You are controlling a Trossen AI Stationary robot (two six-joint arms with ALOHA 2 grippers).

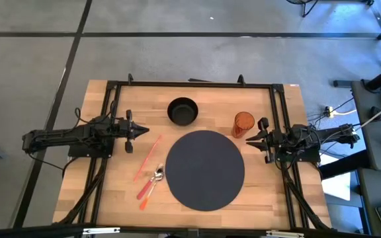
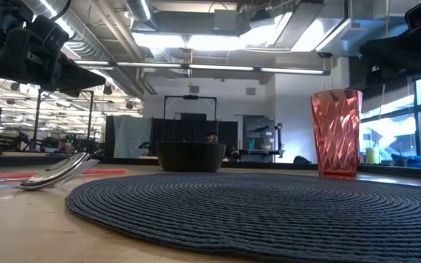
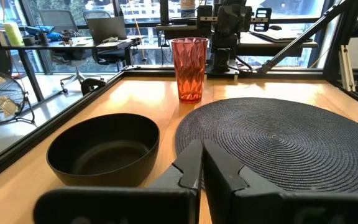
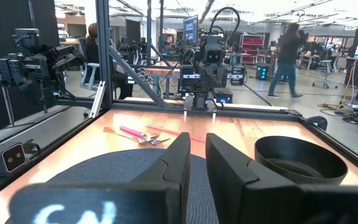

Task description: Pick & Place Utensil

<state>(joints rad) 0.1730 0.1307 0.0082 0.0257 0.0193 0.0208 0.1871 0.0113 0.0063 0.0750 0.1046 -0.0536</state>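
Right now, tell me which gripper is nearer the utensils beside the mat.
Left. The left gripper hovers close to the utensils, at the table's left side. The right gripper sits across the round mat, near the red cup, clearly farther away.

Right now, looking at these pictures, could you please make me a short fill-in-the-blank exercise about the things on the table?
1. The round dark placemat lies in the ___ of the table.
2. The black bowl is ___; nothing lies in it.
3. The tumbler standing beside the bowl is ___ in colour.
4. The utensils lie on the wood, on the left gripper's side of the ___.

Missing words: middle; empty; orange-red; placemat
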